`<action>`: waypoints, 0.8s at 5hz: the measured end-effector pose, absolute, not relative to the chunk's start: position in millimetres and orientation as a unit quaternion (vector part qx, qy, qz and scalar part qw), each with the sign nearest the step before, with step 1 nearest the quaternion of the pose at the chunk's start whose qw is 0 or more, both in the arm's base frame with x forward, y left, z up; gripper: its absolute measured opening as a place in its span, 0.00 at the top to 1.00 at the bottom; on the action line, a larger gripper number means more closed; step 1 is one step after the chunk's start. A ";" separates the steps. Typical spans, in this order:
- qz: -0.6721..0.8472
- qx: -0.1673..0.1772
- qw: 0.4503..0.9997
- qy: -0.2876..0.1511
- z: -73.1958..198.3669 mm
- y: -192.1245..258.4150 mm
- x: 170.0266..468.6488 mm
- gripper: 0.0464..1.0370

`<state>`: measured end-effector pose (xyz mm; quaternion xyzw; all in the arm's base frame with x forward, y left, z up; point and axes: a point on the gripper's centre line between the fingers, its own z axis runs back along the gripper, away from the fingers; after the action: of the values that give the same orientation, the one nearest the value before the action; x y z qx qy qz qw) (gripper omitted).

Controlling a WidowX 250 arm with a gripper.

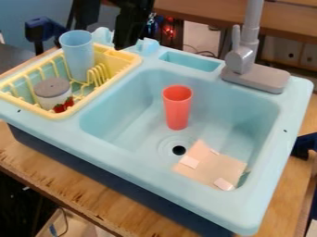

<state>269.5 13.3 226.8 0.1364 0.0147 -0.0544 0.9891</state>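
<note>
The black gripper (127,30) hangs at the top edge, above the sink's back rim and just right of the blue cup. That light blue cup (78,55) stands upright in the yellow drying rack (127,58). Also in the rack, at its front left, is a white container (52,96) with a grey lid, and strawberry shapes (64,105) are at its lower right. Inside the light blue sink (117,109), a red cup (178,109) stands upright behind the drain. A piece of tan cardboard (213,165) with pale patches lies in the basin's front right part.
A grey faucet (248,60) rises from the sink's back right rim. The drain hole (179,150) is near the basin's middle. Around the sink is a wooden tabletop (80,185), with dark blue clamp-like parts (304,145) at the right edge.
</note>
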 end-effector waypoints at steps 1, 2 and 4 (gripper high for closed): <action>-0.056 0.133 0.989 0.028 219.8 12.6 269.6 0.04; -0.067 0.089 0.993 0.046 209.0 -3.7 264.1 0.04; -0.117 0.083 0.988 0.063 184.3 -49.0 249.7 0.04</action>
<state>249.7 -49.0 184.3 0.0828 0.0629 -0.1173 0.9876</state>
